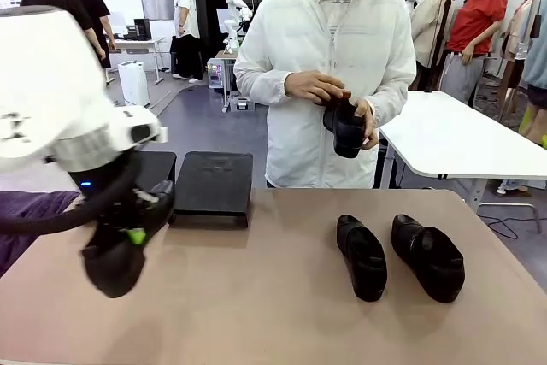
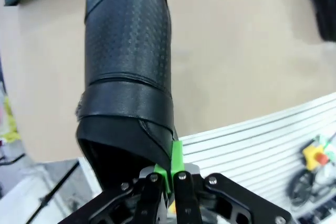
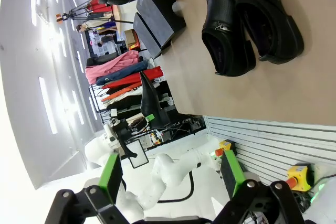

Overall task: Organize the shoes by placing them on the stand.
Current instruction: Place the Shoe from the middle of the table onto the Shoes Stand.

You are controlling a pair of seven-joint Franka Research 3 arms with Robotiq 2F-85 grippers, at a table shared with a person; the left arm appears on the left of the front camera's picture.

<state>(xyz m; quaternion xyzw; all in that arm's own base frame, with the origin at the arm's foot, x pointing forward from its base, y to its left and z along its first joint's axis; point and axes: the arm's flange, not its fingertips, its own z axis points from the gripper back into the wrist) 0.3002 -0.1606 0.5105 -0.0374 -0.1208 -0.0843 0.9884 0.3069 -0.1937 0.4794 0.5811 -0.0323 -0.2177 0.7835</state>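
**Set the held shoe flat on the stand**

Your left fingers (image 2: 177,157) are clenched on the back rim of one shoe (image 2: 128,77). They pinch only a thin edge of leather, and the toe points away from the wrist. In the front view the shoe hangs off the worktop (image 1: 256,314) at lower left. The stand (image 1: 214,181) sits just up and right of it, at the far edge. Its second tray (image 1: 161,167) is partly hidden behind the arm.

- **Grip:** It is narrow and the shoe is long, so it will probably pivot if you swing the wrist. Move slowly and keep the wrist steady.
- **Approach:** Carry the shoe over the nearest tray, level the sole with the tray's surface, and lower it until the sole is fully supported.
- **Placement:** Put it to one side of the tray so a partner shoe can fit beside it.
- **Release:** Let go only once the tray carries the weight. The leather looks glossy, so it could slide if dropped.

Your right fingers (image 3: 111,174) are spread wide and grasp nothing.

A second shoe (image 1: 361,258) and a third shoe (image 1: 427,258) lie side by side at lower right of the front view. The person (image 1: 316,57) holds the fourth shoe (image 1: 346,126) in both hands at upper centre.
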